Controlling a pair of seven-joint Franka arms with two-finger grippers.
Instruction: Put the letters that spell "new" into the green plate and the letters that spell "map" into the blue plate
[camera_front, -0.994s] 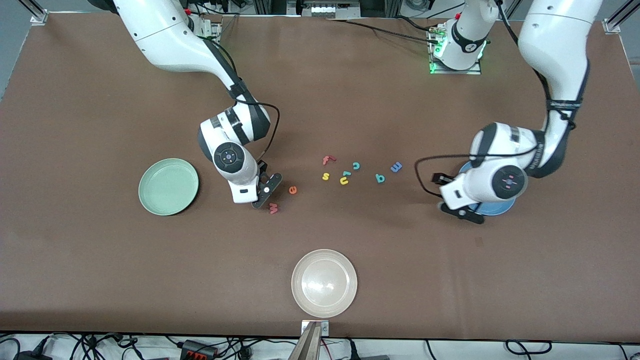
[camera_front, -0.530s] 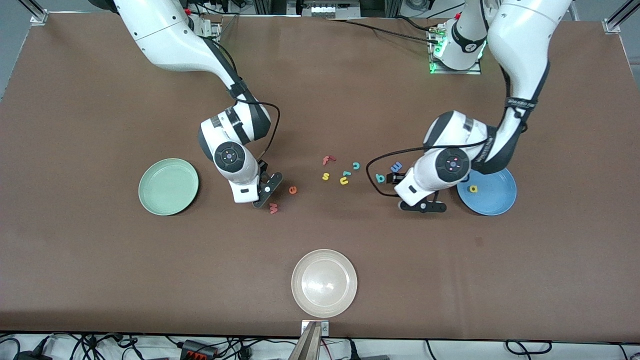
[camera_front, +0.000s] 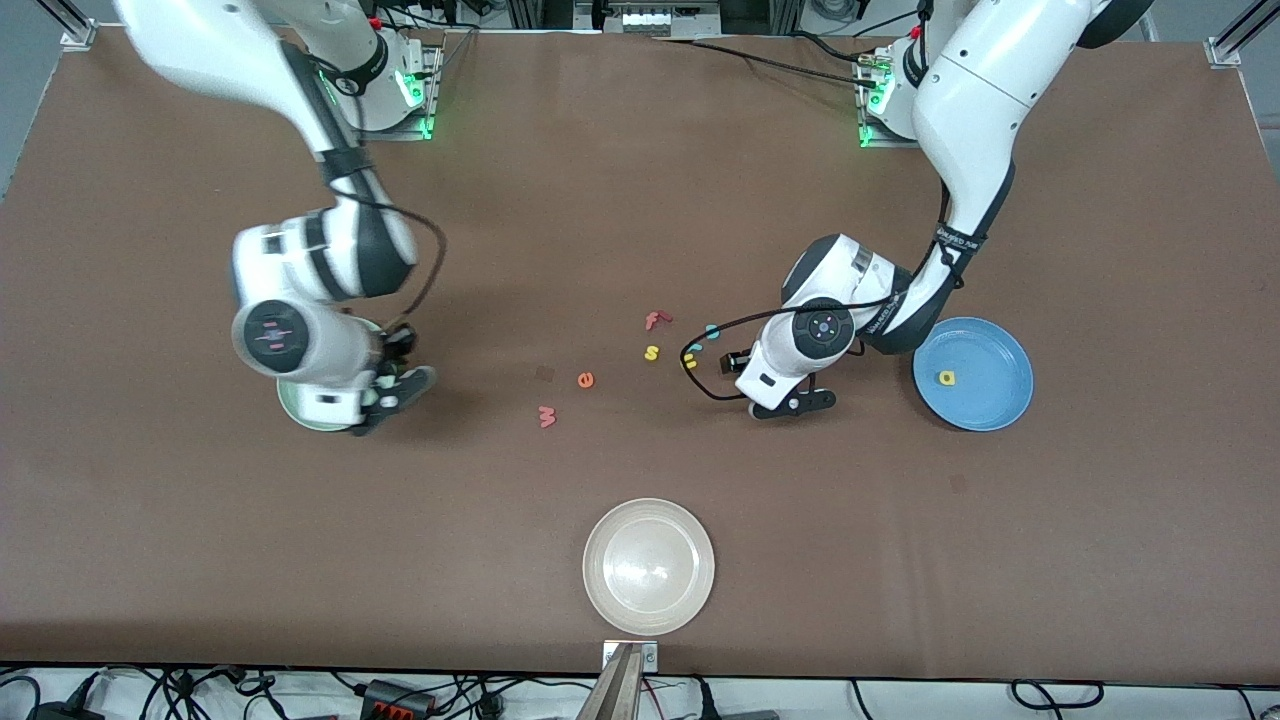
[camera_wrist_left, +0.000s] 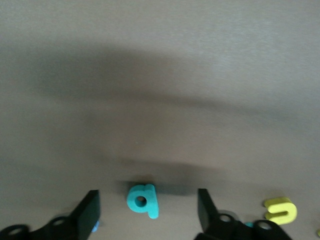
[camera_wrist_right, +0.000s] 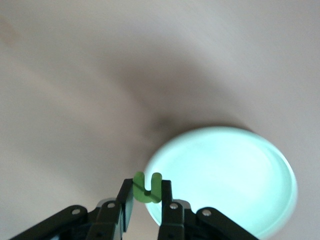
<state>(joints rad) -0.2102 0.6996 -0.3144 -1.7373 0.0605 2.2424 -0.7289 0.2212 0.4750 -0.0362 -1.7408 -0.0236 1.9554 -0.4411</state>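
Two tools were at work at once. The right tool (camera_wrist_right: 146, 202) hung over the rim of the green plate (camera_wrist_right: 235, 170) with its fingers pinching the olive-green "n" (camera_wrist_right: 147, 186) upright between them, which we judged to be a carry about to end in a drop, since the plate lay just under it. In the front view that arm's wrist covered most of the green plate (camera_front: 295, 408), so we could not see whether anything already lay in it. The orange "e" (camera_front: 586, 379) and the pinkish-red "w" (camera_front: 546, 416) lay loose on the desk (camera_front: 640, 200), between the green plate and the cluster of spare letters. The left tool (camera_wrist_left: 148, 210) hovered low over the desk with its fingers spread either side of the teal "p" (camera_wrist_left: 143, 200), not touching it; we read this as a lining-up for the next pick. The yellow "a" (camera_front: 946, 378) already sat in the blue plate (camera_front: 990, 345). We could find only a bit of the blue "m", beside the left tool's finger in its wrist view; the left arm likely hid the rest. A yellow letter (camera_wrist_left: 280, 210) showed beside the left tool, its shape hard to make out.
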